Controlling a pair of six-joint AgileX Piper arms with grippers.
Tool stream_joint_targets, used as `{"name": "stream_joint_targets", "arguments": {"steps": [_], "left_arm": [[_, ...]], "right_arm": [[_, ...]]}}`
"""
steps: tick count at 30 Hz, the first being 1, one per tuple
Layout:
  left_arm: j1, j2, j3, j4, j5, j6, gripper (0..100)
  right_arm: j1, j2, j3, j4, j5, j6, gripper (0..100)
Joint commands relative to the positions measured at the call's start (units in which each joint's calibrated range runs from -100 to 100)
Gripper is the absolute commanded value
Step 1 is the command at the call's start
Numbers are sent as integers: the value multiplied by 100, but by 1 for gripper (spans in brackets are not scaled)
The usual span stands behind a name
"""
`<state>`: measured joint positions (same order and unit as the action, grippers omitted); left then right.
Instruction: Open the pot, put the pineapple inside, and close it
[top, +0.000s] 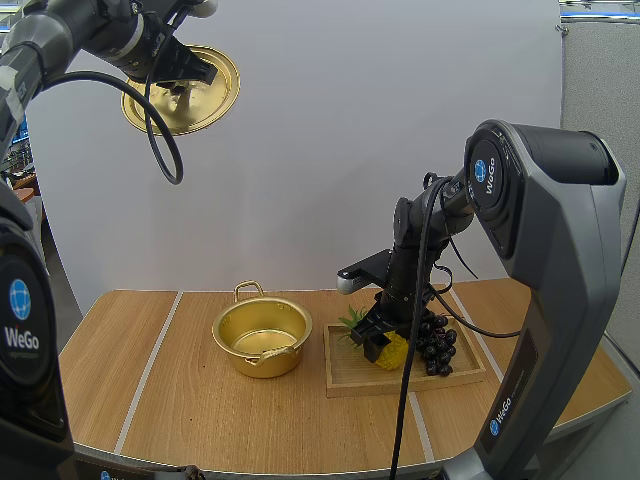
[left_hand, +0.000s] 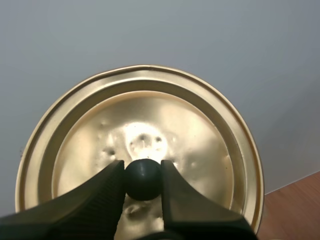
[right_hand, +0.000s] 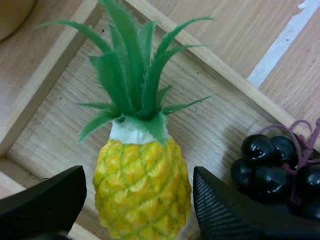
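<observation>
The gold pot (top: 262, 338) stands uncovered on the table, left of the wooden tray (top: 352, 377). High at the upper left, my left gripper (top: 185, 72) holds the gold lid (top: 184, 92) in the air; its fingertips (left_hand: 114, 181) pinch the lid's black knob (left_hand: 143, 179) against the lid (left_hand: 200, 130). The yellow pineapple (right_hand: 142, 186) with green leaves lies on the tray (right_hand: 55, 100). My right gripper (top: 376, 338) is down over the pineapple (top: 394, 351), open, one finger (right_hand: 47, 202) on each side of the fruit with small gaps.
A bunch of dark grapes (top: 436, 342) lies on the tray just right of the pineapple, close to the right gripper's finger; the grapes (right_hand: 280, 167) nearly touch it. Bare table lies left of and in front of the pot.
</observation>
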<state>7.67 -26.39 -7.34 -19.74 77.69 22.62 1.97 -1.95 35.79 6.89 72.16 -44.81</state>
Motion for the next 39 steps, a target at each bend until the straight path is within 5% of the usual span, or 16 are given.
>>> {"name": "stream_joint_targets", "arguments": {"steps": [1, 11, 16, 18, 31, 39], "left_arm": [[8, -16, -54, -98, -29, -52, 0], [8, -16, -54, -98, 49, -16, 0], [8, -16, -54, -98, 127, -16, 0], [8, -16, -54, -98, 163, -16, 0], [8, -16, -54, -98, 179, -16, 0], [8, -16, -54, -98, 179, -16, 0]], "right_arm": [[12, 217, 11, 29, -197, 10, 100], [14, 422, 11, 186, -222, -21, 95], [14, 422, 11, 267, -222, 10, 18], [14, 422, 11, 267, -222, 10, 0], [67, -812, -445, 542, 398, 10, 0], [652, -1608, -1029, 700, 528, 124, 0]]}}
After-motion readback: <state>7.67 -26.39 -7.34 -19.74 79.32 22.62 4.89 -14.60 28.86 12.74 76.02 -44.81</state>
